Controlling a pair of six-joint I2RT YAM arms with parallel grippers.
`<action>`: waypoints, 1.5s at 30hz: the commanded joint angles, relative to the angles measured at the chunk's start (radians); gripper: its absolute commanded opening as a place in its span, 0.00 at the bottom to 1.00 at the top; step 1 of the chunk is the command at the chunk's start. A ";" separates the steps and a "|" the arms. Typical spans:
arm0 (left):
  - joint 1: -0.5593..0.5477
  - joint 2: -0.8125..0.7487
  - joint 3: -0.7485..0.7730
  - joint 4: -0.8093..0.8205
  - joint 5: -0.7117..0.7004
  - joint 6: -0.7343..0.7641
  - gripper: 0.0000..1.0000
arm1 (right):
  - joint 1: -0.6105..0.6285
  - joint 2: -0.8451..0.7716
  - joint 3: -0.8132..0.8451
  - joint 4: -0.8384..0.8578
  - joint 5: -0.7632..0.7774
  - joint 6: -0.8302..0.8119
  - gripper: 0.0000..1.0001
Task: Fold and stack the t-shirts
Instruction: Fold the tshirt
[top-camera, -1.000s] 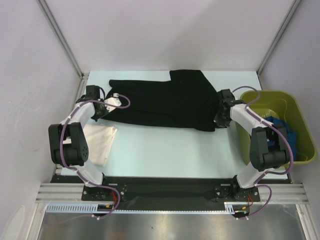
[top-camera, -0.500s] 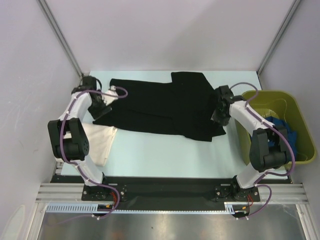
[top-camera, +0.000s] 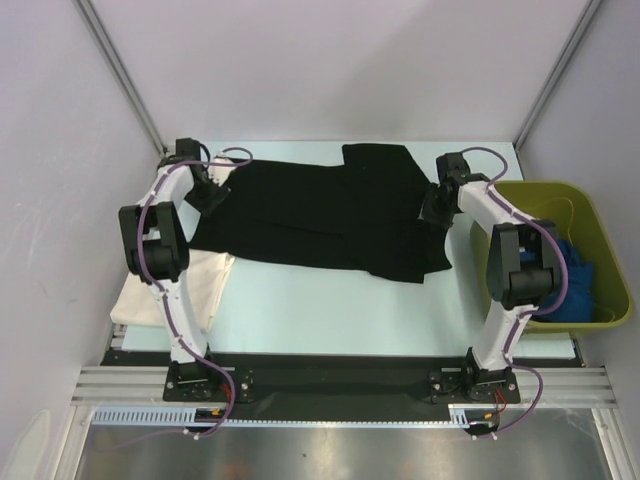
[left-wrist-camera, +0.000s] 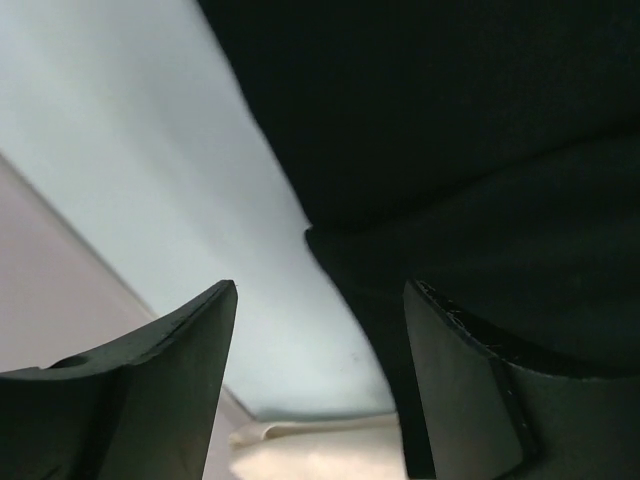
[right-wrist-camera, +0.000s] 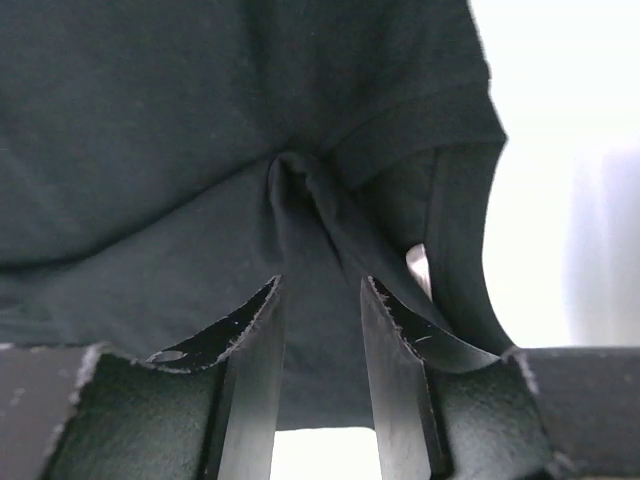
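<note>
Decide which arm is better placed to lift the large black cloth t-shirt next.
Right, probably: the right hand is part open over a bunched fold of the large black cloth t-shirt, while the left hand is open at the shirt's edge.

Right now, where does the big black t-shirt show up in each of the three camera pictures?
Top external: the black t-shirt lies spread across the table's far middle.
Left wrist: the black t-shirt fills the upper right, its edge running down to the bottom.
Right wrist: the black t-shirt fills most of the picture, bunched near the lower centre.
Shared landmark: the pale table beside the cloth, glare-white in the right wrist view.
</note>
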 joint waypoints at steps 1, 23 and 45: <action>-0.015 0.022 0.057 0.032 -0.004 -0.103 0.74 | 0.004 0.047 0.060 0.013 -0.056 -0.050 0.41; -0.025 0.060 -0.049 0.079 0.016 -0.218 0.00 | -0.024 0.135 0.084 0.072 -0.052 -0.040 0.00; -0.025 0.026 -0.079 0.196 -0.139 -0.227 0.00 | -0.050 0.135 0.212 0.056 0.000 -0.009 0.00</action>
